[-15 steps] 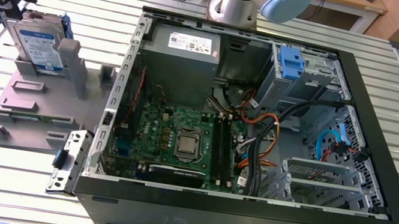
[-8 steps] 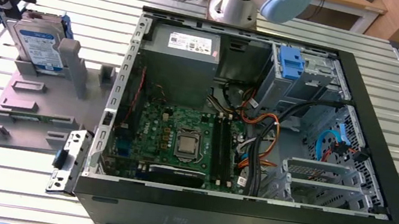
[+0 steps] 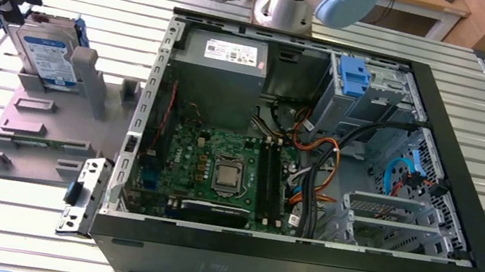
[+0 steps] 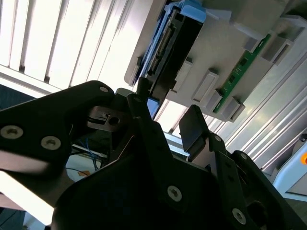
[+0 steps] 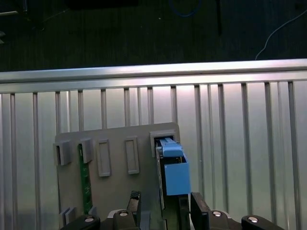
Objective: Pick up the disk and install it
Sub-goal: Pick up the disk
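Close up in the second wrist view, my gripper [image 4: 168,108] has its black fingers [image 4: 194,127] spread apart, holding nothing. Past them the disk [image 4: 170,43] stands edge-on in the grey holder [image 4: 220,52]. The exterior view adds its blue-and-white label and the open computer case [image 3: 299,271] just beside the holder.

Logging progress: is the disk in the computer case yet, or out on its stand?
Out. The disk stands upright in the grey stand beside the case, open gripper at its top.
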Controlling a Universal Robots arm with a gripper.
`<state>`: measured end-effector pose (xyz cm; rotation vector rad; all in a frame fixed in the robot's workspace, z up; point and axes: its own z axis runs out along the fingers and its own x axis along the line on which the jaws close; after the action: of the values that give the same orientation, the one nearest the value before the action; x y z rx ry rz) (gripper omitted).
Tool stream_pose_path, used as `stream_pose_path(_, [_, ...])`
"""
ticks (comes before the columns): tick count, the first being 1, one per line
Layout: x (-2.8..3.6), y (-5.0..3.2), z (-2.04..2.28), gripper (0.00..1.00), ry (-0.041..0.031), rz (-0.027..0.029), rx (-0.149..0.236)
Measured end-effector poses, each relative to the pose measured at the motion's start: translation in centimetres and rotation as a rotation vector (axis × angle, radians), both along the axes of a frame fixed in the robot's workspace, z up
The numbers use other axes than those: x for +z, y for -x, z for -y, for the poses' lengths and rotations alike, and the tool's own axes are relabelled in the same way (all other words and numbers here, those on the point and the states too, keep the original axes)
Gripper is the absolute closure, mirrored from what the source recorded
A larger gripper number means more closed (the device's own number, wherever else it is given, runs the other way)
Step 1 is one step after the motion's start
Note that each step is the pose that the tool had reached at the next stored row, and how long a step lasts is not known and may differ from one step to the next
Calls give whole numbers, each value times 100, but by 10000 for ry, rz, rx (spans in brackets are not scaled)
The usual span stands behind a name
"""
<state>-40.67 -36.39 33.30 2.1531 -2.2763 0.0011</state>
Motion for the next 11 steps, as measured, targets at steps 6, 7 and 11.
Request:
stream_pose_path(6, [-22, 45, -6, 47, 0, 0, 3])
stream_pose_path(7, [-28, 48, -7, 47, -1, 1, 4])
stream_pose_path(11, [-63, 52, -7, 47, 8, -1, 7])
